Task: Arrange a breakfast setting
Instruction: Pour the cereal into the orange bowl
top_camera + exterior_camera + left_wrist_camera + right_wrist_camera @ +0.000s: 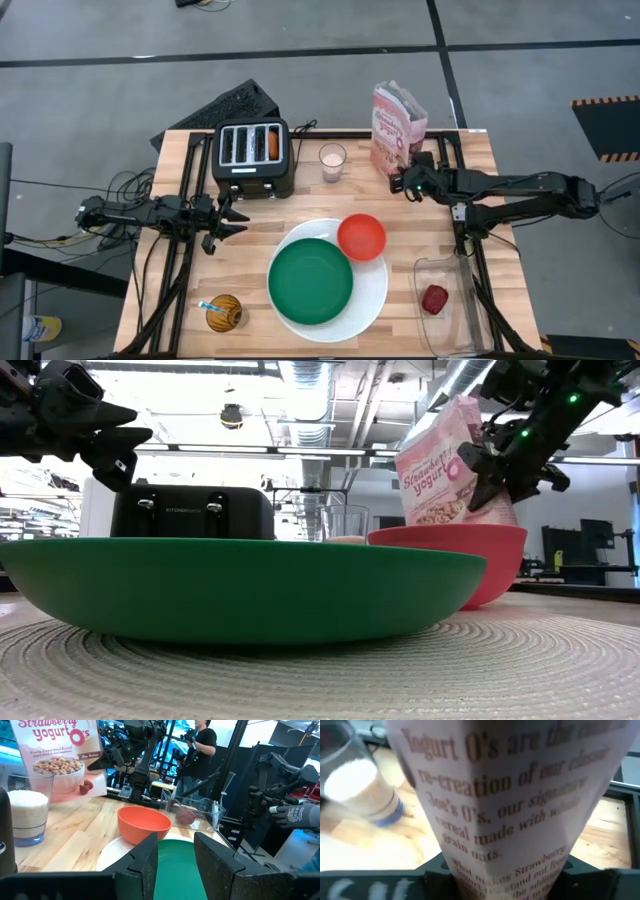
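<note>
A green plate (310, 281) lies on a large white woven mat, and a red bowl (361, 237) sits on the mat's far right rim. A dark-red fruit (434, 299) lies in a clear tray (455, 340) at the near right. At the near left a blue-handled spoon (209, 306) rests on a round brown thing (226, 313). My right gripper (407, 183) is shut on a pink cereal bag (397, 122) at the far right. My left gripper (232, 222) waits open, left of the plate. My right gripper pinches the cereal bag's lower part (505, 870) between its two fingers (432, 870), one on each side. It comes from the table's right, slanting down. The bag's printed back bulges into a ridge between them. The bag stands tilted; I cannot tell whether its bottom is on the table.
A black toaster (253, 155) with something orange in one slot stands at the back, with a glass (332, 161) of white stuff to its right. A woven mat (400, 670) lies under the plate. Beyond the table's right side stand a person (200, 745) and a gloved hand (295, 815).
</note>
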